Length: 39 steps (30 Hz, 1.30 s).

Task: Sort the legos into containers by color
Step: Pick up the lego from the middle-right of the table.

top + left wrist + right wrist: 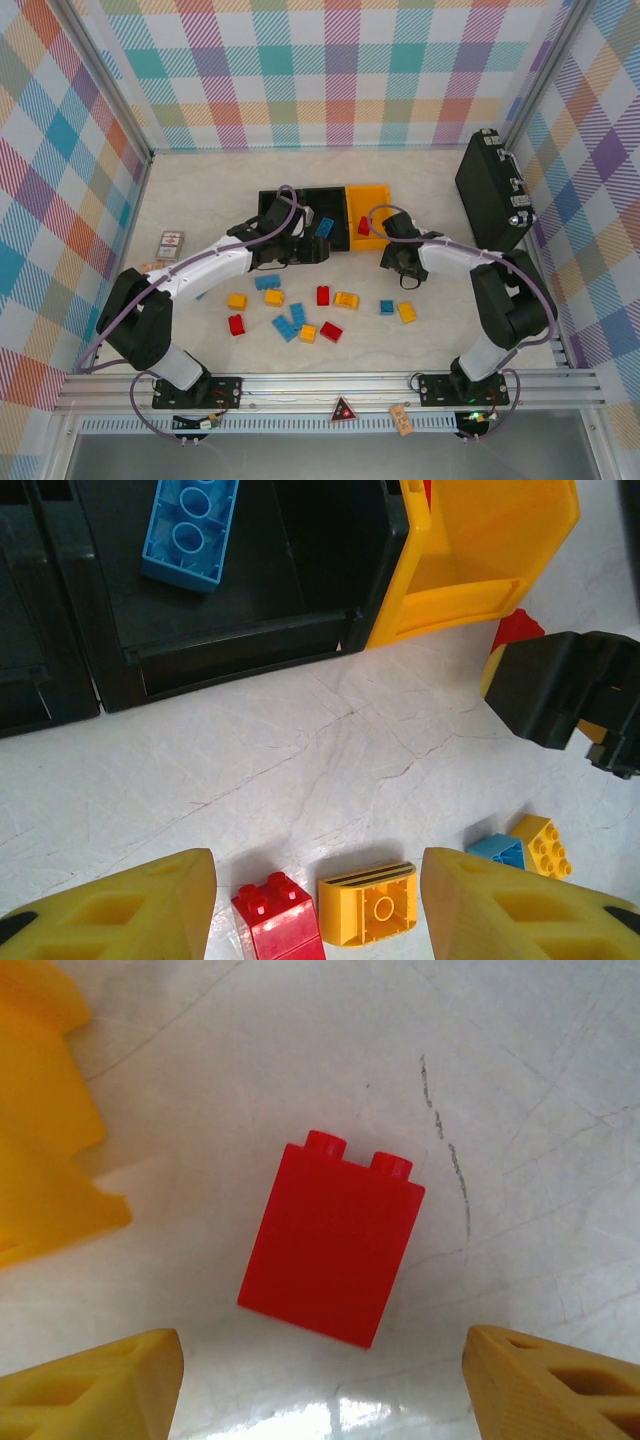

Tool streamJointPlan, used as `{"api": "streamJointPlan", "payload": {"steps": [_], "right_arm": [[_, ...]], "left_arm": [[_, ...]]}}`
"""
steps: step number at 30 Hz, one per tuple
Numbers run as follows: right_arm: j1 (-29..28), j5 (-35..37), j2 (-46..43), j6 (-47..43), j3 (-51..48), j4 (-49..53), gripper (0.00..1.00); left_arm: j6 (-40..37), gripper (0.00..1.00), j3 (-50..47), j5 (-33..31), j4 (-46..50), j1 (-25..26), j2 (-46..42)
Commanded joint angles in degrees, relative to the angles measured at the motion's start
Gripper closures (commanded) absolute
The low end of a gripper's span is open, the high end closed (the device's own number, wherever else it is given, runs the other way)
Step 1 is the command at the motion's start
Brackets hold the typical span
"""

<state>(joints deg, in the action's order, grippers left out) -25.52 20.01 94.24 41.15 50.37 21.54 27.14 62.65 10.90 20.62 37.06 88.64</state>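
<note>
Three bins (pixel 330 190) stand in a row mid-bench (pixel 200 200), with loose bricks (pixel 290 322) scattered on the bench in front of them. One brick (pixel 190 525) lies in the middle bin (pixel 290 570), and the right bin (pixel 480 550) touches that bin's right side. A card (pixel 171 245) lies at the left, and a case (pixel 492 190) stands at the far right. My left end effector (pixel 315 875) hangs in front of the middle bin, above two side-by-side bricks (pixel 368 910). My right end effector (pixel 325 1360) hangs above a single brick (pixel 332 1245) on the bench, just beside the right bin.

The left arm (pixel 205 268) and right arm (pixel 455 258) are stretched forward, angled inward. The left claw (pixel 315 910) and right claw (pixel 320 1390) are held spread, nothing gripped.
</note>
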Motion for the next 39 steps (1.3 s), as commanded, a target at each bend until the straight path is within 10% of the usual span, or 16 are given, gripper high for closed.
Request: {"api": "streamJointPlan", "payload": {"steps": [1, 18, 39], "right_arm": [[0.9, 1.2, 1.9, 1.1, 1.2, -2.9, 0.28], [1.7, 1.0, -1.2, -1.4, -1.7, -3.6, 0.69], [1.3, -11.1, -13.8, -8.1, 6.2, 10.2, 0.69]], "left_arm": [[-1.0, 0.44, -0.4, -0.5, 0.6, 0.6, 0.1], [-0.7, 0.45, 0.7, 0.3, 0.2, 0.7, 2.4], [3.2, 0.45, -3.5, 2.8, -8.1, 0.8, 1.3]]}}
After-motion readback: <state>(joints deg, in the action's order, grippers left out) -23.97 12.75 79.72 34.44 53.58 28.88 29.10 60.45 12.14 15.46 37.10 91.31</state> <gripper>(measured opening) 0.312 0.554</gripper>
